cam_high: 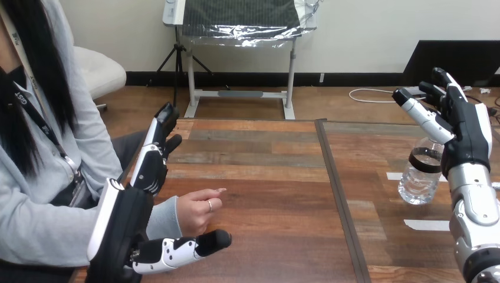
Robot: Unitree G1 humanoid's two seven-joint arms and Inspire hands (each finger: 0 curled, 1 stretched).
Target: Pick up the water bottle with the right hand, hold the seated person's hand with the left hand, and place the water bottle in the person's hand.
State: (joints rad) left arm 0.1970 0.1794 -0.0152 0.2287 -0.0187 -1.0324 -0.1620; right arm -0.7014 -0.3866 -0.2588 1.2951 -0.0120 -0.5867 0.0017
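A clear water bottle [419,177] with a dark band stands upright on the right part of the wooden table [265,177]. My right hand [470,132] hovers just right of and above it, open, its straight fingers reaching over the bottle's top without closing on it. At the lower left my left hand [127,221] is open, fingers pointing away and thumb stretched out near the table's front. The person's hand [197,211] rests on the table in the gap between that thumb and the fingers, loosely curled, one finger pointing right. Nothing is wrapped round it.
The person sits at the left side, their grey sleeve [162,217] beside my left palm. A dark seam [339,194] runs front to back between two tabletops. White tape strips [426,224] lie near the bottle.
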